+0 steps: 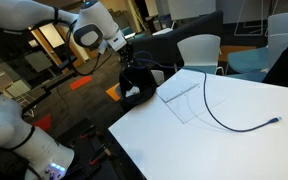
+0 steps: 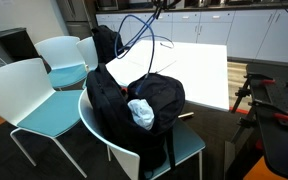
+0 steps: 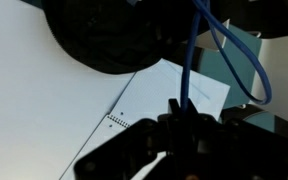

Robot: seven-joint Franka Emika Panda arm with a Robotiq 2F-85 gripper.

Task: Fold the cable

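Note:
The cable (image 1: 213, 113) is a thin dark cord. One stretch of it curves over the white table (image 1: 214, 150) and ends in a small plug (image 1: 275, 120) near the far side. The other stretch is lifted off the table and hangs in loops (image 2: 136, 30) in the air. My gripper (image 1: 132, 62) is above the table's corner, over a black bag (image 1: 136, 88). In the wrist view the gripper (image 3: 184, 112) is shut on the cable (image 3: 192, 60), which looks blue here. The cable rises straight from the fingers, and a loop (image 3: 256, 80) hangs to the right.
A flat spiral-bound sheet (image 1: 180, 97) lies on the table beneath the gripper and also shows in the wrist view as the sheet (image 3: 164, 92). White and teal chairs (image 2: 39, 95) ring the table. One chair holds a black backpack (image 2: 124, 100) with a crumpled white item (image 2: 142, 113).

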